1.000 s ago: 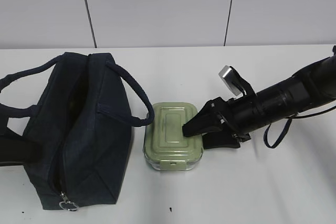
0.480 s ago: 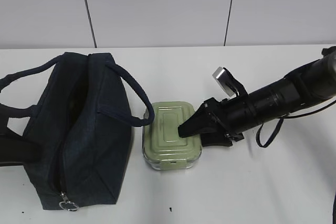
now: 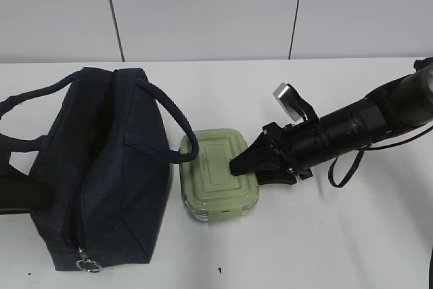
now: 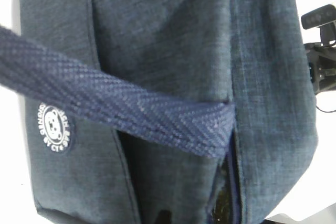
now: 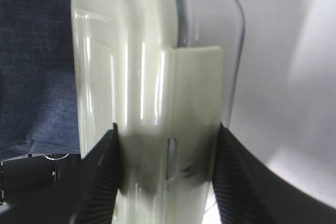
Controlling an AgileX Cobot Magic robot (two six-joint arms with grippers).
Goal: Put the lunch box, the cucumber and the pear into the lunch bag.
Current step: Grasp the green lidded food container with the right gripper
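Lunch box [image 3: 219,182] tilted, apparently gripped.

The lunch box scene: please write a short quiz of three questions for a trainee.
1. True or false: the lunch box stands on the table, outside the lunch bag.
2. What sits between the fingers of the right gripper? A) a bag handle B) the lunch box C) the zipper ring
3. Fill in: in the exterior view, the metal ring pull lies at the bag's ____ end, near or far from the camera.

Key
1. True.
2. B; in the right wrist view both fingers flank the box's clasp side.
3. Near.
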